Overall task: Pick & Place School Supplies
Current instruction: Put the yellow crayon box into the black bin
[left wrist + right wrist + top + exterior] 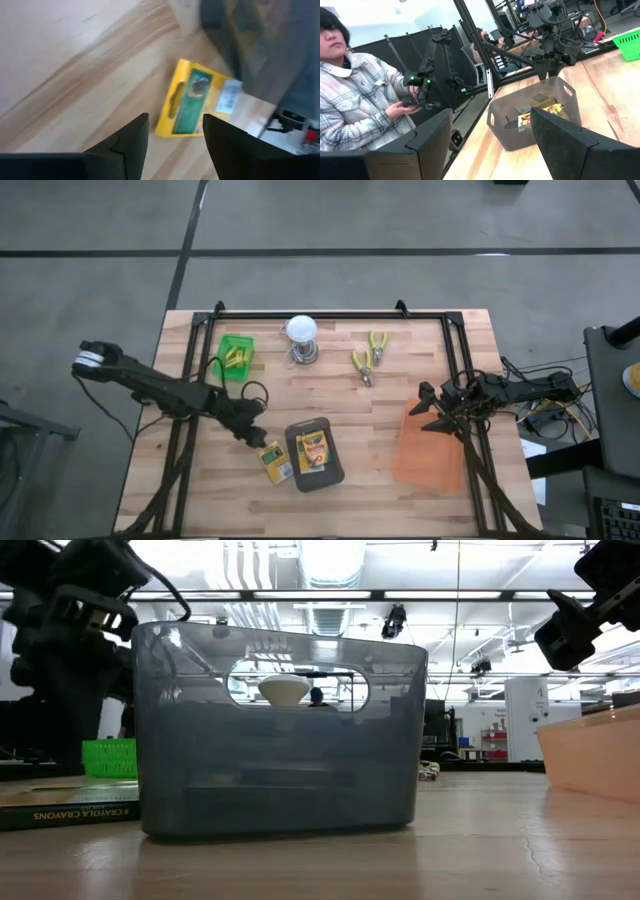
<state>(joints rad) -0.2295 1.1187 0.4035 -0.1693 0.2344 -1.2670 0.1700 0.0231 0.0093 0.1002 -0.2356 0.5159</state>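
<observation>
Hovering with jaws part open, the left gripper (175,132) aligns lengthwise with the crayon box (192,105).

Left arm (150,387): dark, slim tubular links; white-banded joint (90,361) at the end away from the gripper; black cable looping off the wrist region. Left gripper (175,137): two matte black, wedge-shaped fingers with flat faces and angular edges.

Right arm (520,390): dark, with bundled black cables along it. Right gripper (490,135): two broad black fingers, bevelled and pointed at the tips; seen from table height as blocky black housings.
</observation>
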